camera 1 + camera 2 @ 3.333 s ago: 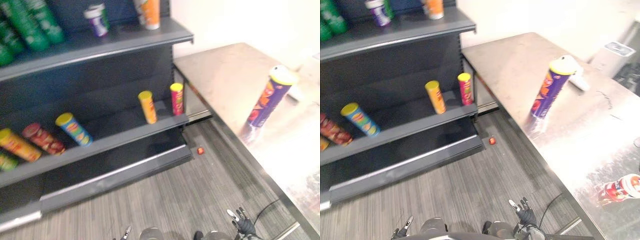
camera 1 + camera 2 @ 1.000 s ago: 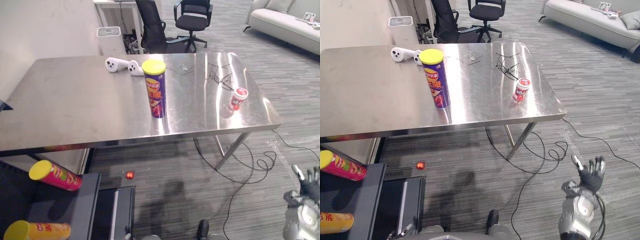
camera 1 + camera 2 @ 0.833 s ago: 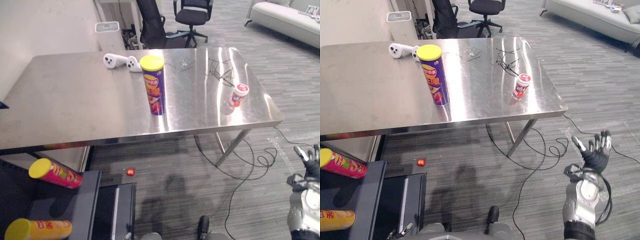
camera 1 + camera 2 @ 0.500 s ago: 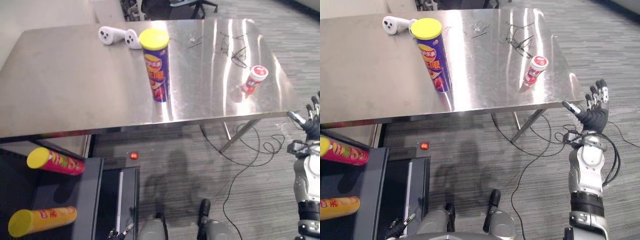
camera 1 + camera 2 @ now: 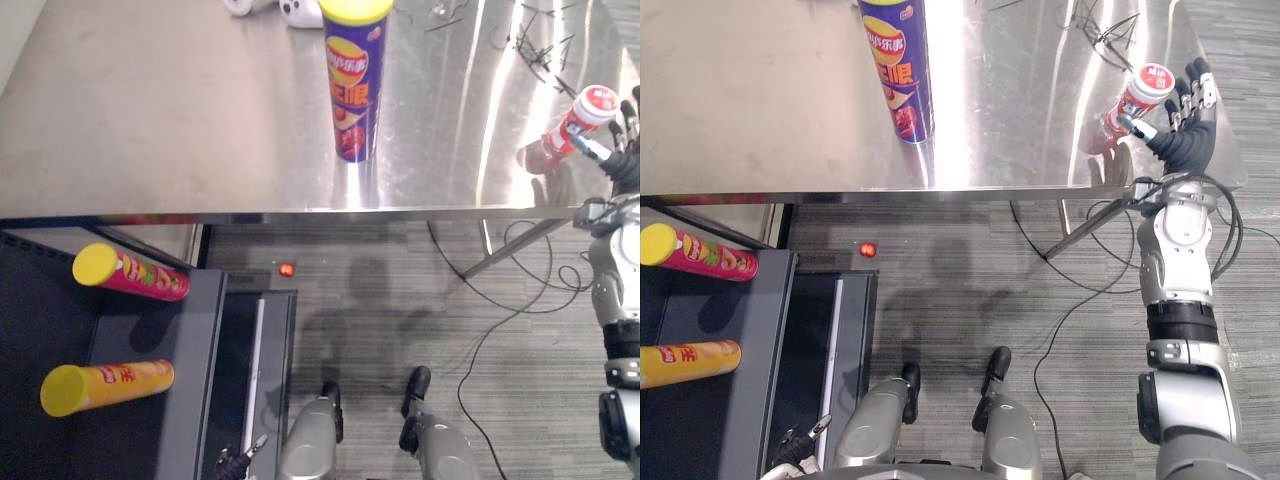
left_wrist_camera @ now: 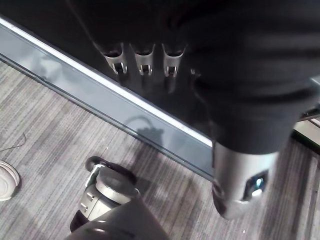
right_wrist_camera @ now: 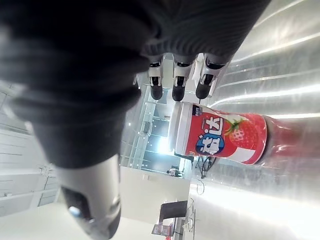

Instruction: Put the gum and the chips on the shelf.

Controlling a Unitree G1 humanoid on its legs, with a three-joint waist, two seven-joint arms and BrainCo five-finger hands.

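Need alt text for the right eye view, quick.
The right hand, fingers open, is beside the red-and-white gum tub near the steel table's right edge, not gripping it. The purple chips can stands upright mid-table. At lower left, a pink can and a yellow can stand on the dark shelf.

I'm seeing a purple chips can (image 5: pixel 351 90), yellow lid; red-and-white gum tub (image 5: pixel 1137 100) with a strawberry print; silver tabletop (image 5: pixel 150 120); grey striped floor (image 5: pixel 400 310); magenta can (image 5: pixel 135 273), yellow can (image 5: pixel 110 383), dark shelf (image 5: pixel 185 410).
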